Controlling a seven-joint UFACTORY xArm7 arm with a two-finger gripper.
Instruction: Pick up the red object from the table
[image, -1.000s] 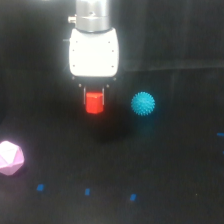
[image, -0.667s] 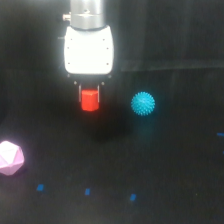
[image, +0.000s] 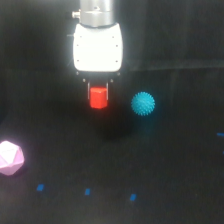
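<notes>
Red object (image: 98, 97) glowing bright red-orange; spiky ball (image: 143, 104) showing cyan; polyhedron (image: 10, 158) showing pale pink; black tabletop (image: 170, 170) carrying blue marks (image: 87, 191); white pincer housing (image: 97, 47).

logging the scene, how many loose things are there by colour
red: 1, the block held in the gripper
blue: 1, the spiky ball
pink: 1, the many-sided shape
total: 3

Black table (image: 170, 170) carries a spiky cyan ball (image: 143, 104); pink polyhedron (image: 10, 158).
</notes>
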